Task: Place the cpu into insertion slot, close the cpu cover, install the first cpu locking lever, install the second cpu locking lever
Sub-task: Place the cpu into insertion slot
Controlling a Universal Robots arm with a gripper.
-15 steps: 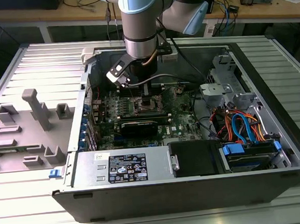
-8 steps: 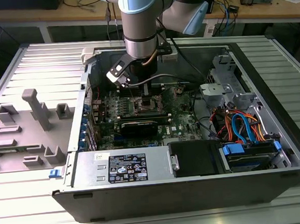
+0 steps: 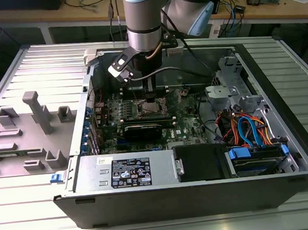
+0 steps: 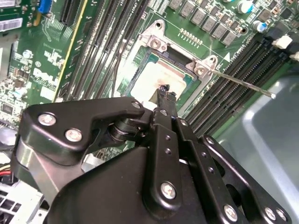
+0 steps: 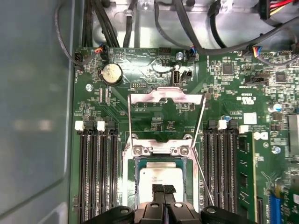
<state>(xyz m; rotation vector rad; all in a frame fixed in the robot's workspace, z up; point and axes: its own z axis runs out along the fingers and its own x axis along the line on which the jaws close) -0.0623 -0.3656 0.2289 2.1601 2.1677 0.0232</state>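
First wrist view: cpu (image 5: 154, 175) lies in the insertion slot (image 5: 161, 150), cpu cover (image 5: 166, 98) swung open. The claw (image 5: 163, 189) is pinched together, tips on or just above it. We'd keep any push light, straight down, no side load.

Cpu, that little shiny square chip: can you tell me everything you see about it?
The cpu is a flat square chip with a dull silver-grey metal top. It lies level in the insertion slot on the green board. The cpu cover is swung open, off the chip. The tool, tips shut, sits over it; whether it touches cannot be told.
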